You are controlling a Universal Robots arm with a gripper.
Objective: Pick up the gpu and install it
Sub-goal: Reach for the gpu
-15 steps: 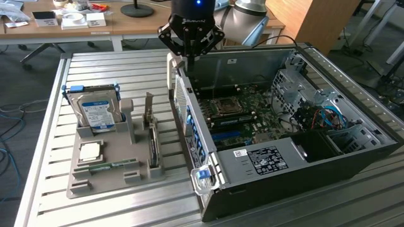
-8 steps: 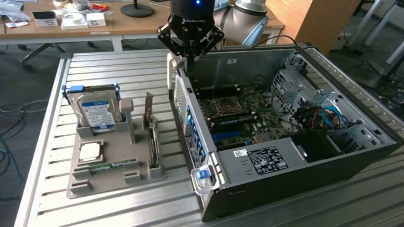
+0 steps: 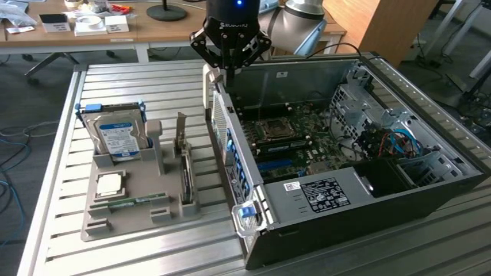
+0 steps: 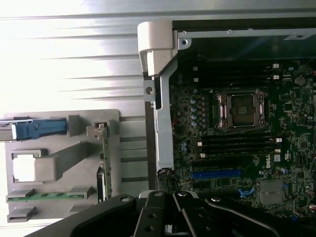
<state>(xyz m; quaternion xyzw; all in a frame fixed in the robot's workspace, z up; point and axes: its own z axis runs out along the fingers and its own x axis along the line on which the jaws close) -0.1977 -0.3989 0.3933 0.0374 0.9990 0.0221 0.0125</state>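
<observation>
bench: slatted aluminium table (image 3: pixel 115 80), ribs running across | behind: wooden desk (image 3: pixel 46 35) with tape roll (image 3: pixel 89 22), white boxes (image 3: pixel 117 24), round black stand base (image 3: pixel 167 11) | exterior view's right: wood panel (image 3: pixel 383 23) | floor (image 3: pixel 31 115): grey, loose blue cable (image 3: pixel 11 164) | light: hard glare washes out table in wrist view

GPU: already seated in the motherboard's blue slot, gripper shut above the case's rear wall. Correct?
Not seated. The wrist view shows the blue slot empty, and the exterior view shows the gpu standing on edge in the grey tray beside the computer case. The rest holds: the gripper is shut above the case's rear wall.
</observation>
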